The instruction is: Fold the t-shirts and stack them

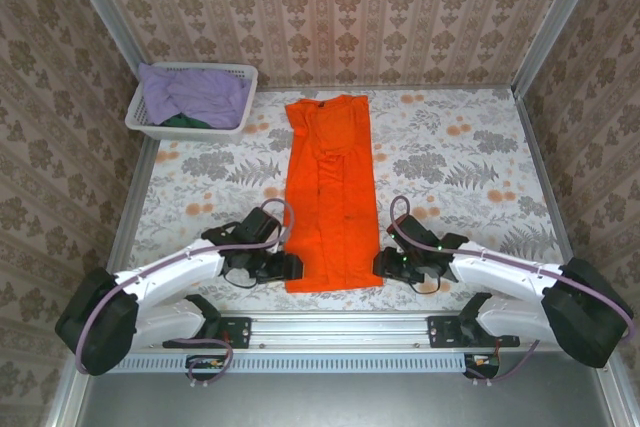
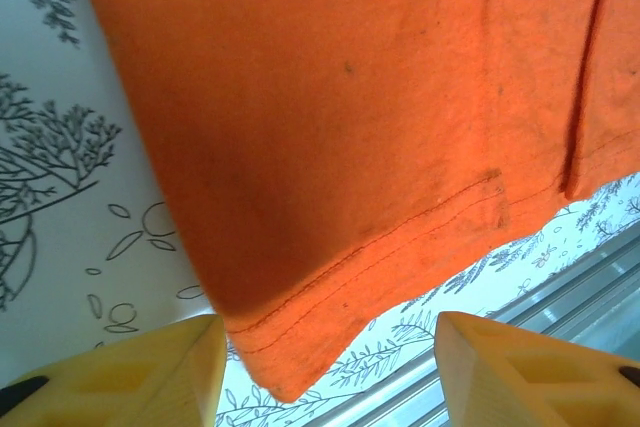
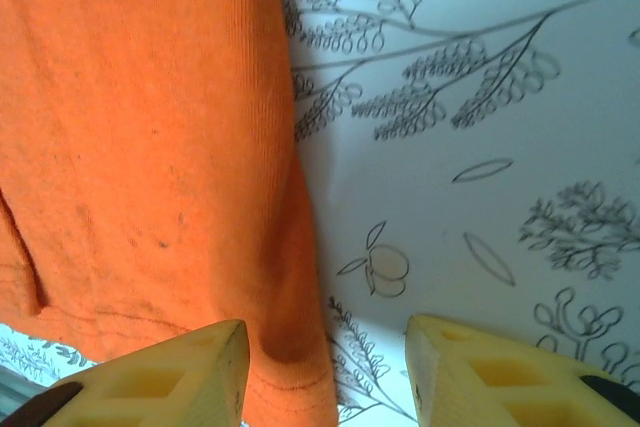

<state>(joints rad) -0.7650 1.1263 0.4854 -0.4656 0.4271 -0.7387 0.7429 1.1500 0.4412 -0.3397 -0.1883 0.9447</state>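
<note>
— Where is your orange t-shirt (image 1: 328, 192)?
— Right of the white basket (image 1: 215, 68), flat, sleeves folded in, a long strip, collar level with the basket.
— Your others?
— Lavender t-shirt (image 1: 195, 95) crumpled inside the basket, over the dark green t-shirt (image 1: 178, 121).

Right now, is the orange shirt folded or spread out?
Partly folded. The orange shirt lies as a long narrow strip on the table, its sides turned in and flaps meeting down its middle; not yet folded end to end.
</note>
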